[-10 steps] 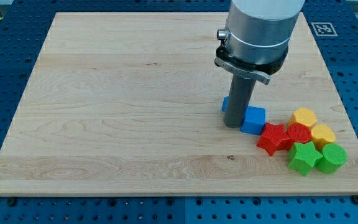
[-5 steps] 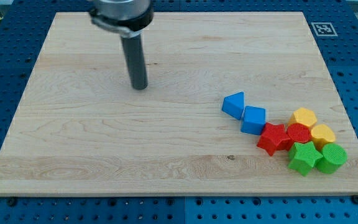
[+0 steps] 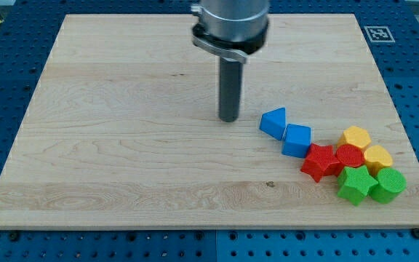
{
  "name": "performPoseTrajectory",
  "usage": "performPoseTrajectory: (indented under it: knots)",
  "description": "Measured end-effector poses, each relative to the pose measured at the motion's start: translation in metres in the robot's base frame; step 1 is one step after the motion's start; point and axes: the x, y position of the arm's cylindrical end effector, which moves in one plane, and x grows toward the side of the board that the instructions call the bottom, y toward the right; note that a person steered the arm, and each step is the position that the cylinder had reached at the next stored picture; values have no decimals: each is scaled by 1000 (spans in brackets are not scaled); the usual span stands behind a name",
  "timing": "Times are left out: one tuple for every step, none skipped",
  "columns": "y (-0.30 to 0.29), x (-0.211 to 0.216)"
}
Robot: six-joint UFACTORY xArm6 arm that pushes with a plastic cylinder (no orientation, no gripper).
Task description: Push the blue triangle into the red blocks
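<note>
My tip (image 3: 228, 118) is being held just left of the blue triangle (image 3: 273, 121), not touching. The tool is holding nothing. The red blocks (image 3: 333, 159) are lying on the bench (image 3: 122, 145).

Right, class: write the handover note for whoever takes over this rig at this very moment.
My tip rests on the board, just off the view's left of the blue triangle, with a small gap between them.
The blue triangle touches the blue block, which sits against the red star; the red round block is beside it.
Done: tip lined up.
Left: push the triangle toward the view's lower right into the reds.
</note>
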Motion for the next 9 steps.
performPoseTrajectory:
  knots:
    - [2, 4]
    - [17, 7]
    - [46, 8]
    - [76, 8]
    - [86, 8]
    - [89, 6]
    - [92, -8]
    - [100, -9]
    - [116, -6]
